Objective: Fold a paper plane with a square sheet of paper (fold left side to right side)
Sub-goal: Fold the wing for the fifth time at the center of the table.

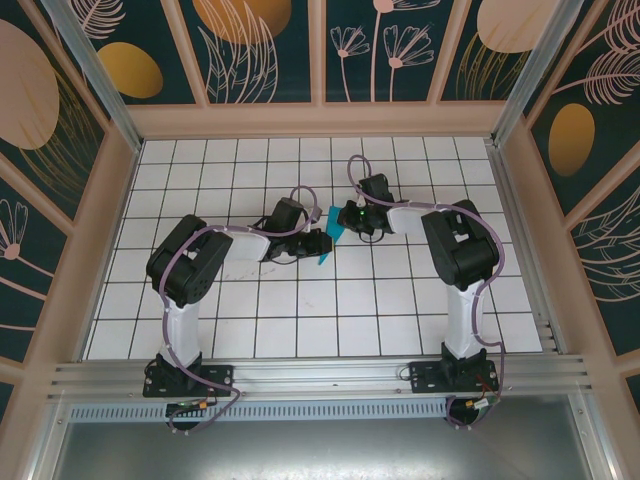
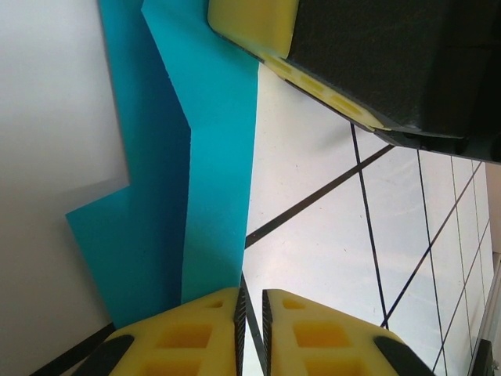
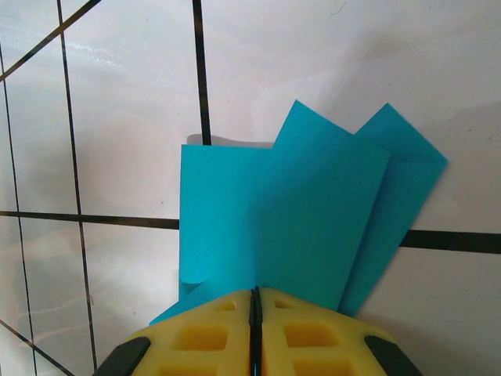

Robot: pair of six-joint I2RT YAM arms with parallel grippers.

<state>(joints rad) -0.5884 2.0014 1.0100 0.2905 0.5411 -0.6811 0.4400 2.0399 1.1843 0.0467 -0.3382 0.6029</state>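
The cyan sheet of paper (image 1: 336, 222) is folded into overlapping layers with pointed flaps (image 3: 313, 211), a layered wad rather than a slim paper plane. It lies on the tiled floor between the two arms near the middle. My right gripper (image 3: 254, 305) is shut on its near edge, and the layers fan out ahead of the fingers. From the left, my left gripper (image 2: 251, 321) comes up against the paper's lower part (image 2: 219, 157). Its jaws stand a thin slit apart with bare floor in the gap, and the paper's edge lies against the left finger. In the top view the left gripper (image 1: 322, 243) and the right gripper (image 1: 347, 224) nearly touch.
A white floor with a black grid (image 1: 300, 310) spreads around both arms. Beige-framed patterned walls (image 1: 250, 110) close in the back and sides. A yellow finger of the right gripper (image 2: 258, 23) hangs close above in the left wrist view.
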